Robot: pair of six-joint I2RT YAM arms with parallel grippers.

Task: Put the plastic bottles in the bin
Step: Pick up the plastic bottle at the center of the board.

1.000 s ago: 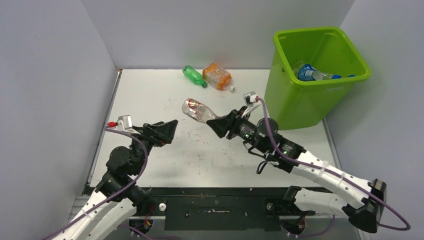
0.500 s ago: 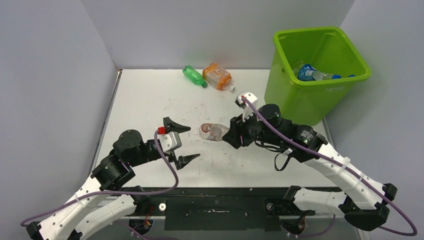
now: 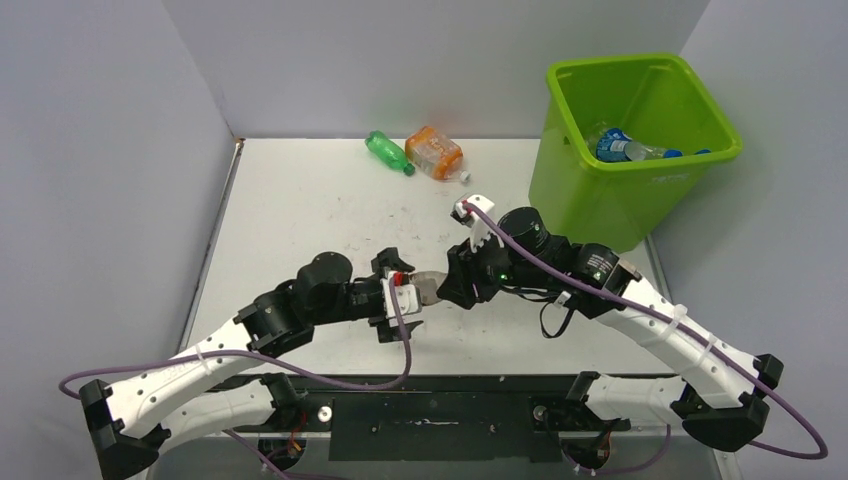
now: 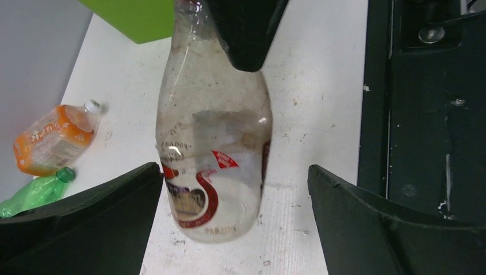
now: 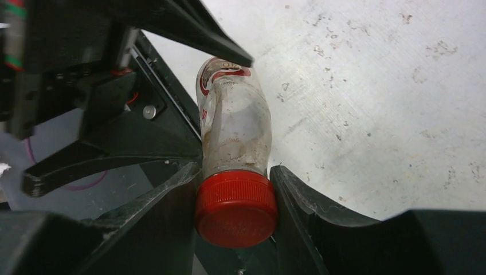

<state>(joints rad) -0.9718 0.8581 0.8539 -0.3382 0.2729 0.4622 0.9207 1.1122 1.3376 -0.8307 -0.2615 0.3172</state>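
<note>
Bottle (image 4: pixel 213 143) pinched at the neck by right tool (image 5: pixel 236 177), left tool (image 4: pixel 234 172) spread either side of its base; looks like handover, left must close next.

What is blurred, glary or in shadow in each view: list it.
Top external: even soft light, sharp throughout, no hard shadows on the table. Left wrist: the clear bottle is crisp with a mild sheen; the left gripper's fingers are featureless black. Right wrist: the red cap looks slightly soft, the scuffed table behind it sharp.
</note>
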